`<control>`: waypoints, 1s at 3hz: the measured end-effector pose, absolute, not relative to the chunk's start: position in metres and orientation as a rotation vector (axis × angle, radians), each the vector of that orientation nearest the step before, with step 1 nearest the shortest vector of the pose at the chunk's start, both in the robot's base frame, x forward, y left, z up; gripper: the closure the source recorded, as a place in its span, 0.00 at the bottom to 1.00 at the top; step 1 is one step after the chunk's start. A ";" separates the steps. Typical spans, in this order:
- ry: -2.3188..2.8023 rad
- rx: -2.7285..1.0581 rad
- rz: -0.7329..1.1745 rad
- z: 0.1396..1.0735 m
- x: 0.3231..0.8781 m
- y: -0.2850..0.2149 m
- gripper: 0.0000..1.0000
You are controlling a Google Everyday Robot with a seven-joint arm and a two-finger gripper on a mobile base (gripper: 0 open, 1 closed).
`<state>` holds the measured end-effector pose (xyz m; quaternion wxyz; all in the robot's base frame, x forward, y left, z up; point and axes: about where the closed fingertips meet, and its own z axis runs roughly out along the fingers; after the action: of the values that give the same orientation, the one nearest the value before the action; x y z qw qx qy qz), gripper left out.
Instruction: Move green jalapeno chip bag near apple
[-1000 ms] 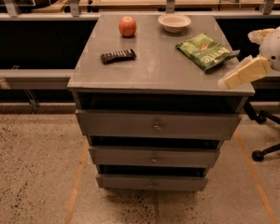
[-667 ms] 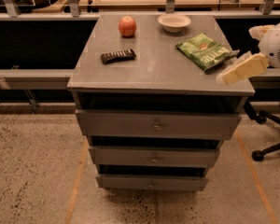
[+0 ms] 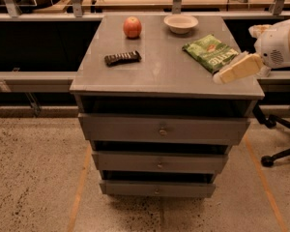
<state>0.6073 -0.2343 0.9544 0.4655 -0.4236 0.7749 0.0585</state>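
The green jalapeno chip bag (image 3: 210, 52) lies flat on the right side of the grey cabinet top (image 3: 159, 69). The apple (image 3: 132, 27), red-orange, stands at the back left of the top, well apart from the bag. My gripper (image 3: 228, 73) comes in from the right at the cabinet's front right corner. Its cream tip is just in front of and right of the bag's near edge, above the top. The white wrist body (image 3: 280, 45) is behind it.
A white bowl (image 3: 181, 22) sits at the back, between apple and bag. A dark snack bar (image 3: 122, 58) lies at the left centre. The cabinet has three drawers below. A rail and bench run behind it, and an office chair base (image 3: 275, 153) is on the floor at right.
My gripper has moved a little to the left, closer to the chip bag's near edge. The bag, apple, bowl and bar have not moved.
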 end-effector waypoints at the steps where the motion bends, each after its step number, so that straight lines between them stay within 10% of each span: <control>1: 1.882 -0.975 0.158 0.946 0.642 -0.239 0.00; 3: 1.883 -0.858 0.178 0.927 0.682 -0.262 0.00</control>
<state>0.6819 -0.2620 0.9274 0.5076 -0.3560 0.7811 0.0739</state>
